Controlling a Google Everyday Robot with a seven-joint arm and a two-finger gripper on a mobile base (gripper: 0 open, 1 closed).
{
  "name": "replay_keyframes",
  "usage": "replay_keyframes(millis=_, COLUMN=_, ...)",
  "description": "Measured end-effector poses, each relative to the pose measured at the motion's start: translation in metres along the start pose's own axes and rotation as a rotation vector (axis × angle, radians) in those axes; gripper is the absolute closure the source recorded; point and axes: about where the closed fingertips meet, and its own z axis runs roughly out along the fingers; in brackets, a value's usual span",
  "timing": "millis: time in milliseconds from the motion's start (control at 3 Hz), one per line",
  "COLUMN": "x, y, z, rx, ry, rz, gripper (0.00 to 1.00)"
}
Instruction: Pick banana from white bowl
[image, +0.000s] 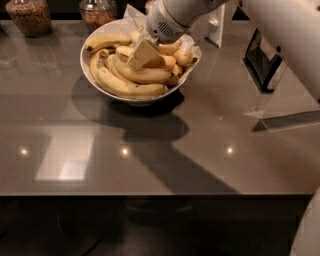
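Note:
The white bowl (86, 71) stands at the back of the grey table, left of centre, lined with white paper and holding several yellow bananas (127, 86). My gripper (142, 54) hangs down from the white arm (175, 17) and sits inside the bowl, on top of the pile near its middle. It touches the upper bananas. Its beige tip covers part of one banana. No banana is lifted out of the bowl.
Two glass jars of brown grains (29, 15) (97, 12) stand behind the bowl at the back left. A black framed stand (262, 60) and a clear sign holder (292, 117) are at the right. My white arm's bulk fills the upper right.

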Motion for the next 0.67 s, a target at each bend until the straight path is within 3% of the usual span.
replay_keyframes(millis=667, x=-0.0060, y=0.0029, z=0.0018, rx=-0.025, ry=-0.003, rz=-0.002, gripper=0.83)
